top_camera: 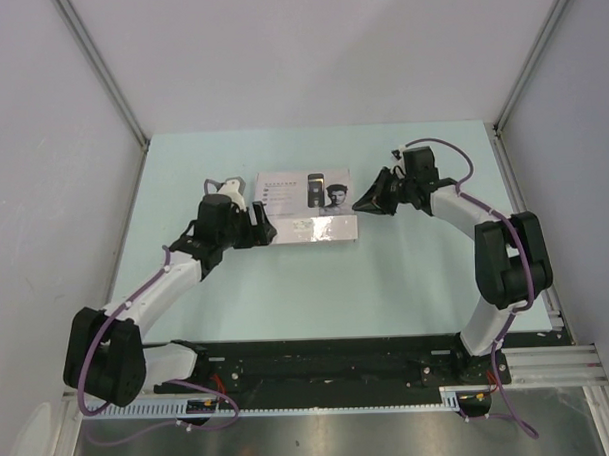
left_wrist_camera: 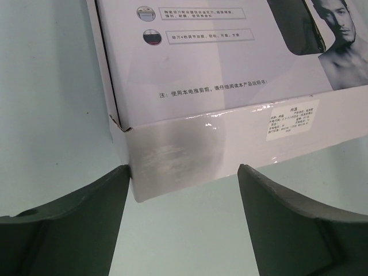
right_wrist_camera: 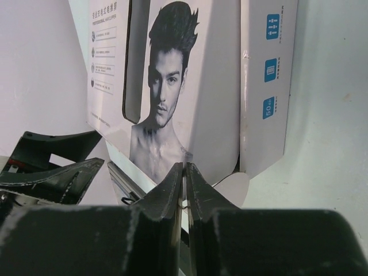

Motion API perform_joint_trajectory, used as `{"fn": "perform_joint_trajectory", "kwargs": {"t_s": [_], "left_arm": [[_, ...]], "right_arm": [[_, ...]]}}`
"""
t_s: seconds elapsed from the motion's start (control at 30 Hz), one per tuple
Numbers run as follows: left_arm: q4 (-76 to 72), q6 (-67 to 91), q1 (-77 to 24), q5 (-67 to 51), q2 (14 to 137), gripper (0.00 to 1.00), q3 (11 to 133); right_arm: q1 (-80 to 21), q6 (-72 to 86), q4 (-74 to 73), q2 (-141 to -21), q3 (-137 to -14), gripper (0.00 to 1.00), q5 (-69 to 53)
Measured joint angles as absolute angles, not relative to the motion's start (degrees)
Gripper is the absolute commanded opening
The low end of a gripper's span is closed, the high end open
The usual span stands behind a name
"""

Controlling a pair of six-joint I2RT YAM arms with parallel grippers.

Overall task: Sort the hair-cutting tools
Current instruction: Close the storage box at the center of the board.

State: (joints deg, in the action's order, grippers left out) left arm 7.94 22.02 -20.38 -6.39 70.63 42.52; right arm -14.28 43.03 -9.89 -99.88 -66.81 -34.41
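Your left claw (left_wrist_camera: 183, 168) wide at the white box (left_wrist_camera: 230, 86) corner, your right claw (right_wrist_camera: 184, 167) pinched shut at its other end

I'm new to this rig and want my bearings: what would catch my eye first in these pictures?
The white box with a man's portrait printed on its lid, lying in the middle of the pale table. The left claw stands open with the box's near left corner between its fingers, and the right claw is pinched shut at the box's right end.
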Motion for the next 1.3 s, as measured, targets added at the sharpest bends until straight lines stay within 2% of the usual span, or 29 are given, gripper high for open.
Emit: {"fn": "perform_joint_trajectory", "kwargs": {"t_s": [0.1, 0.3, 0.4, 0.43, 0.5, 0.53, 0.63, 0.77, 1.03, 1.17, 1.2, 1.23, 1.27, 1.3], "left_arm": [[8.12, 22.0, -20.36, -6.48, 70.72, 0.74, 42.52], [8.38, 22.06, -20.25, -6.85, 70.72, 0.74, 42.52], [8.62, 22.24, -20.21, -7.2, 70.65, 0.74, 42.52], [8.8, 22.37, -20.16, -7.33, 70.59, 0.74, 42.54], [9.26, 22.5, -20.12, -7.77, 70.46, 0.73, 42.74], [9.47, 22.55, -20.12, -8.12, 70.43, 0.73, 42.98], [9.82, 22.79, -20.12, -9.56, 70.41, 0.73, 43.92], [9.8, 23.11, -20.21, -11.2, 70.41, 0.73, 44.66], [9.3, 23.49, -20.4, -13.06, 70.46, 0.73, 44.69], [9.13, 23.57, -20.4, -13.87, 70.46, 0.74, 44.69], [9.13, 23.57, -20.4, -13.89, 70.46, 0.77, 44.69], [9.13, 23.55, -20.4, -13.85, 70.46, 0.8, 44.69], [9.15, 23.51, -20.4, -13.74, 70.46, 0.87, 44.69], [9.15, 23.42, -20.4, -13.67, 70.46, 0.91, 44.69]], "right_arm": [[-13.93, 43.81, -9.37, -99.88, -66.81, 0.06, -35.09], [-13.56, 45.45, -8.08, -100.03, -66.81, 0.06, -35.66], [-13.52, 45.82, -7.7, -100.14, -66.81, 0.13, -35.68], [-13.52, 45.91, -7.62, -100.18, -66.81, 0.25, -35.68], [-13.52, 46.19, -7.4, -100.22, -66.81, 0.42, -35.68], [-13.54, 46.13, -7.38, -100.25, -66.85, 0.59, -35.68], [-14.04, 44.64, -7.75, -100.25, -67.02, 0.76, -35.2], [-15.66, 39.92, -10.07, -100.05, -67.22, 0.79, -31.35], [-16.99, 33.36, -14.9, -99.63, -67.22, 0.68, -27.38], [-17.37, 33.34, -16.27, -99.26, -67.22, 0.68, -27.86], [-17.37, 33.39, -16.47, -99.09, -67.22, 0.7, -28.12], [-17.37, 33.39, -16.73, -98.91, -67.22, 0.76, -28.23], [-17.37, 33.39, -17.21, -98.63, -67.22, 0.79, -28.16], [-17.43, 33.21, -17.93, -98.24, -67.22, 0.81, -27.86]]}}
